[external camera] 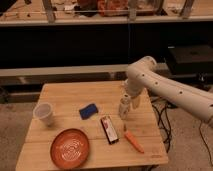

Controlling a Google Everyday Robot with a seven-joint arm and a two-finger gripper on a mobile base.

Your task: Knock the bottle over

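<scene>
At the left edge of the table (65, 92) stands a white cup (44, 114), upright. Below it, lower left of the frame, lies an orange plate (70, 148). Toward the middle sits a blue sponge (88, 110), and just right of it a dark flat packet (109, 129) lies lengthwise. An orange carrot (133, 141) rests near the table's lower right corner.

Right of centre is the bottle (124, 108) — small, pale, and as far as can be made out upright on the wood. The gripper (127, 102) hangs directly over it at the end of the white arm (165, 87), which reaches in from the right edge of the frame. Whether the gripper is clenched, released or holding the bottle I cannot tell — the two pale shapes merge.

My judgement: the gripper is near the bottle, and the task itself is not done. The bottle does not yet lie on its side. What remains is to lay it down with the gripper closed on it.
</scene>
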